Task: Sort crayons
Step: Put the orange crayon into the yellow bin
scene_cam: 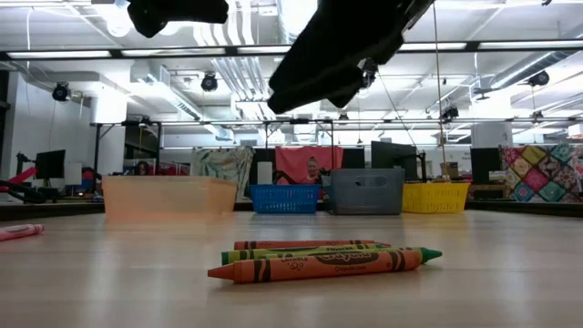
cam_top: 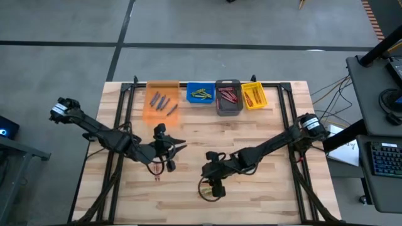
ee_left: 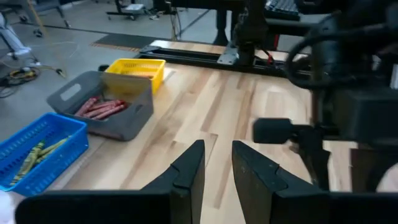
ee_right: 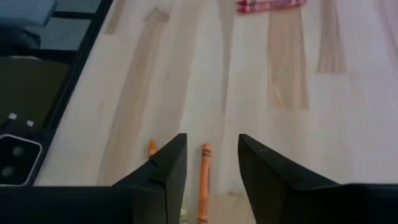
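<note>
Wooden desk (cam_top: 264, 188), near edge: right pincer (ee_right: 211, 163) hangs low, fingers spread apart with nothing gripped, an orange crayon (ee_right: 204, 180) lying on the boards in the gap between them and a second orange tip just beside one finger. Low view shows the same cluster: an orange crayon in front, a green crayon (scene_cam: 319, 252) and a red-brown one touching behind it. Mid-desk, left side: left pincer (ee_left: 217, 165), fingers narrowly parted, gripping nothing visible. Red crayons (ee_right: 270, 5) lie loose farther across the boards. Far edge, row of bins: orange bin (cam_top: 162, 100) with bluish crayons, blue bin (cam_top: 200, 93) with green-yellow crayons, grey bin (cam_top: 228, 97) with red crayons, yellow bin (cam_top: 253, 95) with orange crayons.
</note>
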Robot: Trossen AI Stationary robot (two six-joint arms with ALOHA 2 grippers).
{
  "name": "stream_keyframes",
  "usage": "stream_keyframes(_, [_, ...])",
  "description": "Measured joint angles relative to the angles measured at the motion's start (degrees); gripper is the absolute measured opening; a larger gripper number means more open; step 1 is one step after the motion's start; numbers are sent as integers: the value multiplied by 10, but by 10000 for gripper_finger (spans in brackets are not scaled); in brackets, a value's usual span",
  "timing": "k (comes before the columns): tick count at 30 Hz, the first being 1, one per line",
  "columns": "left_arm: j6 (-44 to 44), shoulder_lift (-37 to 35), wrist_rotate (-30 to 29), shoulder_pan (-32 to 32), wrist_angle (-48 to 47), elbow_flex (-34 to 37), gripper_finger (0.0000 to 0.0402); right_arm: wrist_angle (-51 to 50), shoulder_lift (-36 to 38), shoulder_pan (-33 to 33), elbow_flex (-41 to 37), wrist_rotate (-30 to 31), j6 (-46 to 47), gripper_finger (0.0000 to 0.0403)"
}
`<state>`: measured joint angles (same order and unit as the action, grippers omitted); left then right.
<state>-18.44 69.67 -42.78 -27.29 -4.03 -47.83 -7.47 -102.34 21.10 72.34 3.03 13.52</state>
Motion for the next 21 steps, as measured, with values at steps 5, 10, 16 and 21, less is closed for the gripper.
stream_keyframes(5, [0,1,-3,0,1,0,64,2,-31,11,6,15,21,141])
stream_keyframes(10, [0,4,-2,-1,-2,0,64,-18,-60,12,12,16,52,137])
stream_keyframes(16, [0,7,-2,-3,0,0,64,-48,-83,13,13,16,62,124])
stream_keyframes(21, [0,9,-2,-3,-1,0,64,-60,-90,13,13,15,66,115])
